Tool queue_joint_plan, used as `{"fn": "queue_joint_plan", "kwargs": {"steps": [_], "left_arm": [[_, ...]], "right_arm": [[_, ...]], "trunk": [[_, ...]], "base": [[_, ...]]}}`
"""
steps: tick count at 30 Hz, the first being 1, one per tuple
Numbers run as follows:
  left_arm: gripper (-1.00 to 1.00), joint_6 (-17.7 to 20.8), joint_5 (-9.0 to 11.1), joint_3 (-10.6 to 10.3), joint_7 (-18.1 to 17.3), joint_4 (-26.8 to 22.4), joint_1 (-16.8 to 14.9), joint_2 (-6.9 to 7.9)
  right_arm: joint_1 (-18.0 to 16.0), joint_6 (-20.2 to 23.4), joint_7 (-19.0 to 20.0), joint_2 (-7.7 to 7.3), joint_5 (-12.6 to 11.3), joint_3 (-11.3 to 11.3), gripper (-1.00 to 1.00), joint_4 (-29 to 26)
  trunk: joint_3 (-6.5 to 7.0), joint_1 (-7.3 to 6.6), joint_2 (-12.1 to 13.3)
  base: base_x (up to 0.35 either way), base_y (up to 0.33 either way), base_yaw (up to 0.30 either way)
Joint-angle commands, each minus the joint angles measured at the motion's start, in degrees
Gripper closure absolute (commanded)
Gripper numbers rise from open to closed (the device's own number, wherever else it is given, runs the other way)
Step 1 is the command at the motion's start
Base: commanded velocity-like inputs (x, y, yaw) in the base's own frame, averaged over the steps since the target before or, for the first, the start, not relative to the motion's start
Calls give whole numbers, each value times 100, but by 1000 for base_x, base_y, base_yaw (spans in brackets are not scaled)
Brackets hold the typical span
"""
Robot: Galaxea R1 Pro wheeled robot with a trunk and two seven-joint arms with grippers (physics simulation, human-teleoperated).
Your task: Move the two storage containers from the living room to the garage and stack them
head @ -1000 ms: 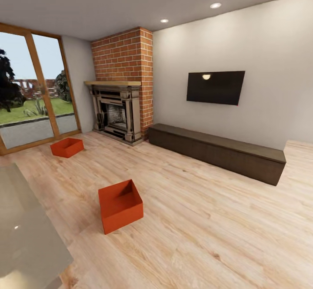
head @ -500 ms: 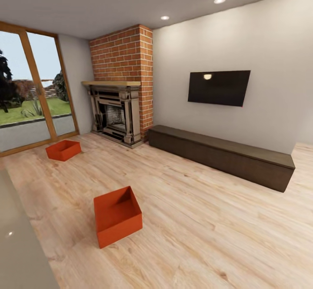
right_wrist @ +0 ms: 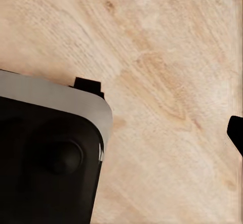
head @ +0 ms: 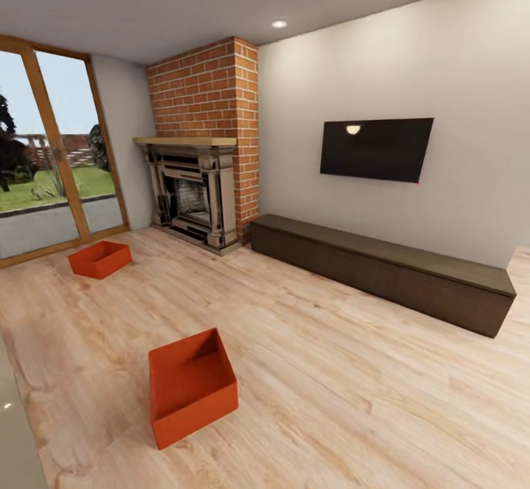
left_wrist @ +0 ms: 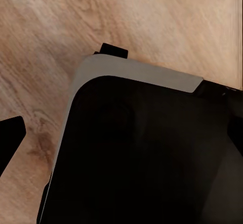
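Robot base seen from the left wrist: glossy black rounded-corner panel edged by a pale grey rim; 1 small black tab juts beyond it; right wrist view shows the same black body, grey-rimmed, with a round dark knob.

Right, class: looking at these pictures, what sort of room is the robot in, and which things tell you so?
Most likely a living room: a brick fireplace in the corner, a wall-mounted television above a long low cabinet, and a light wood plank floor where two orange storage containers sit.

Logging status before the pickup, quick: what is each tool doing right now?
Left tool: cannot be told; its wrist view shows the robot's dark base over wood floor.
Right tool: cannot be told either.
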Motion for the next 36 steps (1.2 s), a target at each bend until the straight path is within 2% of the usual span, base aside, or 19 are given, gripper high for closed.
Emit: {"fn": "queue_joint_plan", "kwargs": {"steps": [1, 8, 28, 36], "left_arm": [[-100, 11, 33, 1, 6, -7, -1, 0], [-100, 0, 32, 0, 7, -7, -1, 0], [-100, -14, 38, 2, 6, -7, -1, 0], [-100, -16, 40, 1, 4, -7, -1, 0]], "right_arm": [[-5, -32, -3, 3, -55, 55, -100, 13], [-5, -8, 12, -26, -73, 35, -100, 11], [-5, -7, 6, -41, -85, 30, -100, -5], [-5, -8, 6, -41, -84, 30, -100, -5]], "trunk": [[-6, 3, -3], [-6, 3, -3], [-6, 3, -3], [-6, 3, -3]], "base": [[300, -127, 0], [295, -140, 80], [290, -138, 265], [257, -46, 250]]}}
